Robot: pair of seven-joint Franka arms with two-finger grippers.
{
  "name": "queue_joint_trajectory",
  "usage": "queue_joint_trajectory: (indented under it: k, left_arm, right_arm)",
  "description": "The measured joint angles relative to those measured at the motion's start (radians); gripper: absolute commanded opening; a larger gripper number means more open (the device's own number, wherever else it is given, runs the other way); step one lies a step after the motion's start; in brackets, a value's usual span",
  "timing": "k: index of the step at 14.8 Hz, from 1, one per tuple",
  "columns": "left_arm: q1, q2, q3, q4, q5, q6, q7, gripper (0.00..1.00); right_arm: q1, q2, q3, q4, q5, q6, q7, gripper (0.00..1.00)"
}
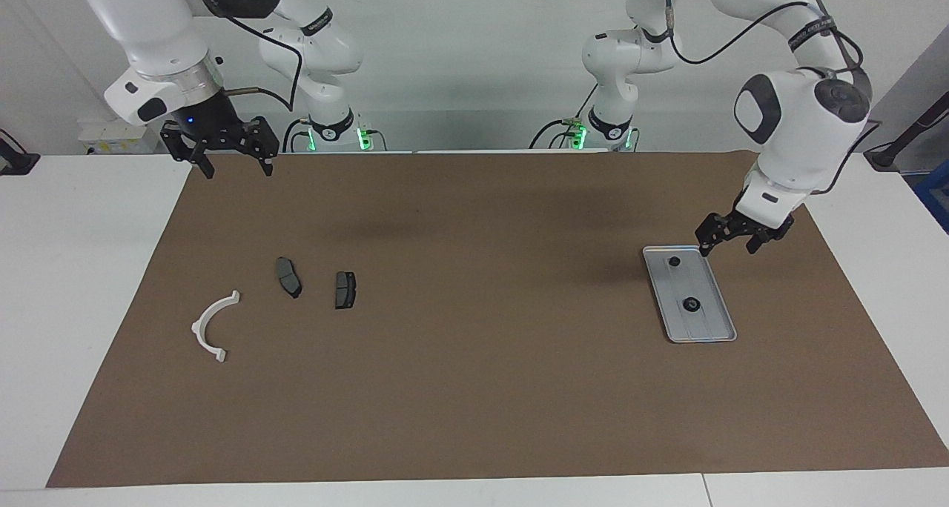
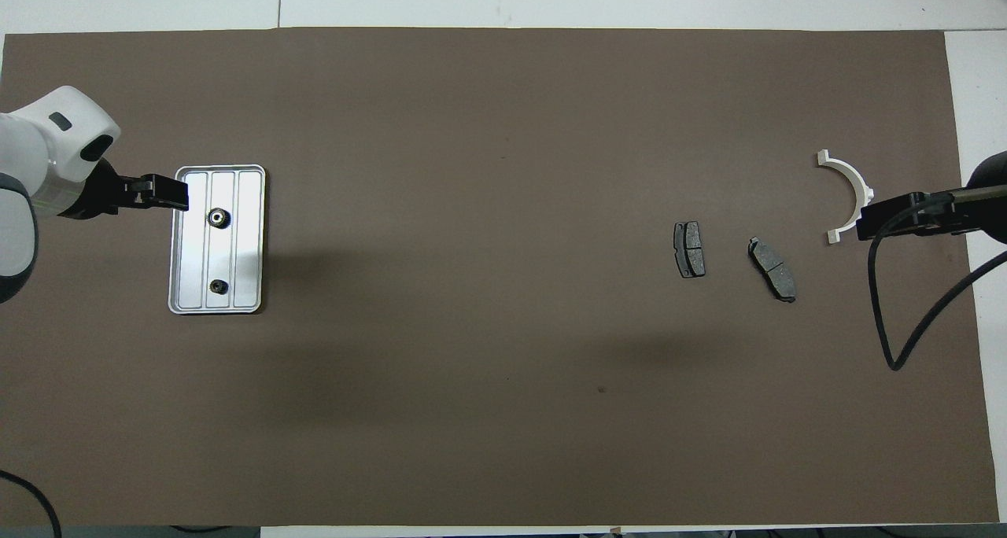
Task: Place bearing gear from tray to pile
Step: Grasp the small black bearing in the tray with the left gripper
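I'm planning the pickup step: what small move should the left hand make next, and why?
Probably shift it over the larger black gear and lower it. The left hand, open and empty, hangs at the edge of the grooved silver metal tray, where both gears lie. The right hand waits.

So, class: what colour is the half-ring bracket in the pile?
White; the half-ring bracket shows best in the facing view.

Facing view looks high across the table (image 1: 474,485) at the robots; overhead looks steeply down; both share the mat (image 1: 474,388).
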Motion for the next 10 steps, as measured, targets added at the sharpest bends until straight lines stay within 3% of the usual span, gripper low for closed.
queue_joint_trajectory:
  k: [4, 10]
  left_arm:
    - [0.000, 0.080, 0.000, -0.019, 0.000, 0.075, 0.000, 0.85]
    - [0.003, 0.171, 0.006, -0.021, 0.000, 0.161, -0.003, 0.80]
  right_arm:
    - [0.000, 0.000, 0.000, 0.000, 0.000, 0.000, 0.000, 1.00]
    - [0.000, 0.000, 0.000, 0.000, 0.000, 0.000, 0.000, 1.00]
